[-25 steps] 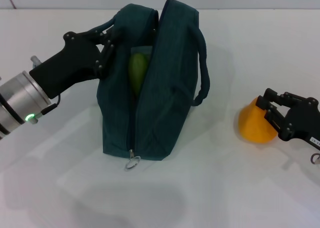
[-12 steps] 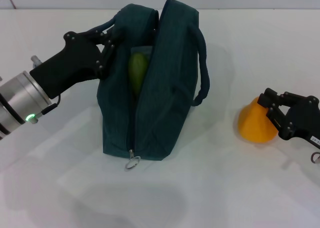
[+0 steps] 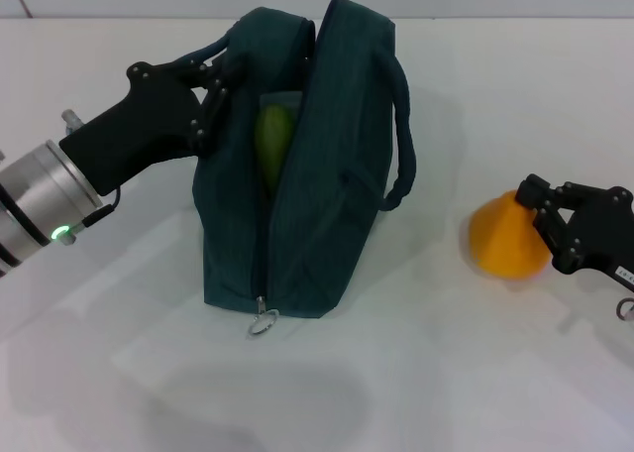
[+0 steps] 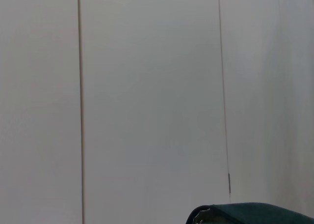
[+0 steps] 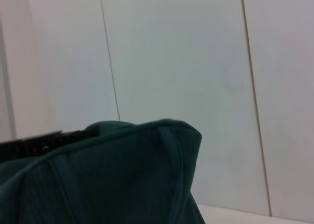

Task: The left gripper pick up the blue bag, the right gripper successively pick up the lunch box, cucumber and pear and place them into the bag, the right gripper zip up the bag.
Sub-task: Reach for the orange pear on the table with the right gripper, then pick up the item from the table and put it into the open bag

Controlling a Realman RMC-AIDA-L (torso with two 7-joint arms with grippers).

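Observation:
The blue bag (image 3: 327, 174) stands upright mid-table with its zipper open; its metal ring pull (image 3: 263, 321) hangs at the near end. The green cucumber (image 3: 272, 143) shows inside the opening. My left gripper (image 3: 213, 80) is shut on the bag's upper left edge by a handle. The bag's top also shows in the left wrist view (image 4: 250, 214) and fills the lower right wrist view (image 5: 113, 180). On the table to the right, the orange pear (image 3: 503, 239) lies tilted between the fingers of my right gripper (image 3: 543, 224), which is shut on it. The lunch box is hidden.
The white table (image 3: 446, 373) stretches around the bag. The bag's right handle (image 3: 401, 135) loops out toward the pear's side. A pale panelled wall (image 4: 147, 86) stands behind.
The pear has turned and tipped in the right gripper's fingers, and that gripper has risen slightly. The left gripper and the bag have not moved.

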